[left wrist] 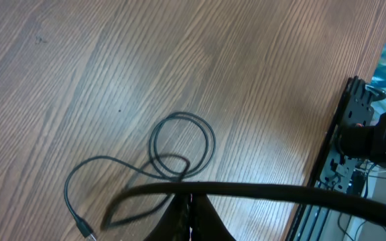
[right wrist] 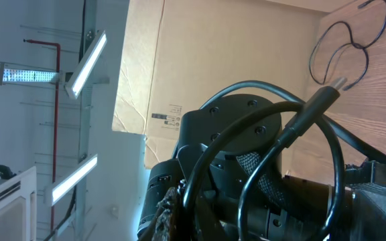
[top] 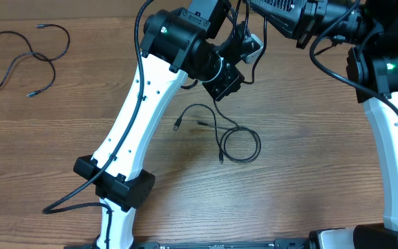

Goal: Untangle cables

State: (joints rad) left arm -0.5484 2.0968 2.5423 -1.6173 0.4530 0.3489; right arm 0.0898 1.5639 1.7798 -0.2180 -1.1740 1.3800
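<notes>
One thin black cable (top: 221,131) lies at the table's middle with a round loop (top: 240,146); it also shows in the left wrist view (left wrist: 179,144). A second cable (top: 21,57) lies loose at the far left, and shows far off in the right wrist view (right wrist: 340,47). My left gripper (top: 228,86) (left wrist: 190,217) hangs above the middle cable, fingers together, with a black cord (left wrist: 280,193) across its tips. My right gripper (top: 258,4) (right wrist: 183,214) is raised at the back, shut on a cord whose plug end (right wrist: 326,96) loops before the camera.
The left arm (top: 133,117) crosses the table diagonally from the front. The right arm (top: 389,138) stands along the right side. The table's front edge and a black base frame (left wrist: 344,147) show in the left wrist view. Cardboard boxes (right wrist: 213,60) stand beyond the table.
</notes>
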